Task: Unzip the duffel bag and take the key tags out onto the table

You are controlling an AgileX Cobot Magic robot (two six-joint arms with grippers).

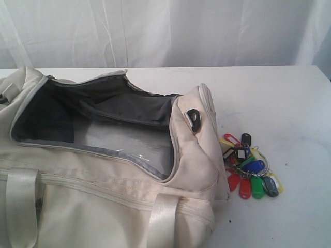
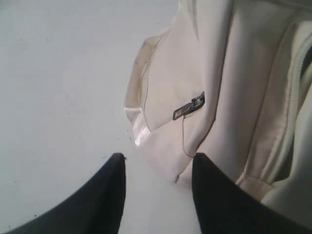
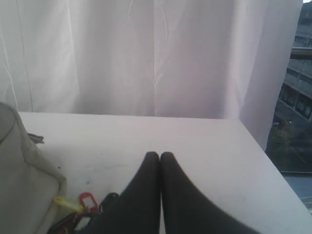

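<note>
A white curtain (image 1: 155, 31) hangs behind the white table (image 1: 289, 103). On my feed the duffel bag (image 1: 103, 206) lies across the left and middle of the tabletop. Its main zipper is undone and the mouth gapes wide, showing the grey lining (image 1: 124, 139). The key tags (image 1: 251, 168) are out of the bag and rest on the bare table just beside its right end, a loose bunch of red, green, blue, yellow and black tags on metal rings. A black D-ring (image 1: 194, 120) sits on that end panel, above the tags. Two webbing straps (image 1: 20, 201) run down the near side of the bag.

The left gripper (image 2: 158, 157) hangs over the table with its fingers spread apart and nothing between them. They point at a cream corner of the bag, where a small grey zipper pull (image 2: 189, 107) lies flat on the fabric. The right gripper (image 3: 159, 155) has its fingers pressed together, empty, above the tags and the open tabletop.
</note>
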